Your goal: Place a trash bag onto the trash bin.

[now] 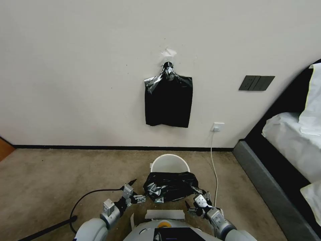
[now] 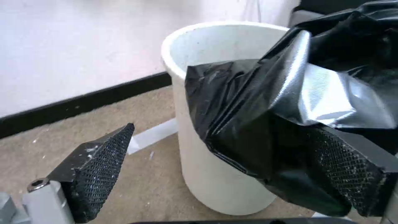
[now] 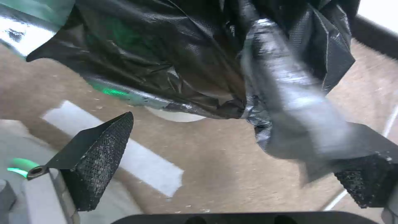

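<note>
Both end effectors, left (image 1: 133,189) and right (image 1: 194,197) (fingers spread), flank trash bag (image 1: 170,185).

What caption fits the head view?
Both open grippers, left and right, flank the bag draped over the bin.

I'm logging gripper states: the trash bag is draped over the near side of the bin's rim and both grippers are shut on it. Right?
Not quite. Both the left gripper and right gripper are open, as the wrist views show. The trash bag is indeed draped over the near side of the trash bin rim.
</note>
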